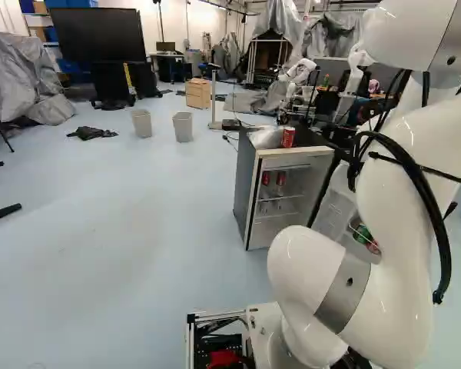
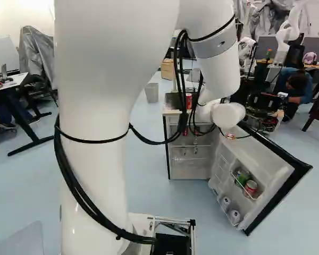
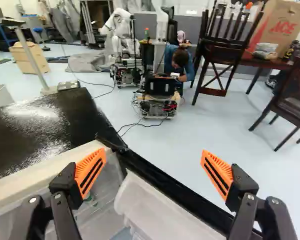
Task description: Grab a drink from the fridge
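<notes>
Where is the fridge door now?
The door stands open at the right of the right base view, beside the fridge, with cans on its shelves.

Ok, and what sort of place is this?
Probably a robotics lab: another robot stands beyond the fridge, and there is a large black screen and draped grey sheeting.

Mini-fridge (image 1: 243, 181), its door (image 2: 279, 164) swung open on the right: one drink can (image 1: 288, 137) on top, shelf cans (image 1: 281, 178) inside, door cans (image 2: 251, 187) in the racks. Behind, to the left: two wastebaskets (image 1: 182, 127); farther back, a television (image 1: 96, 34).
</notes>
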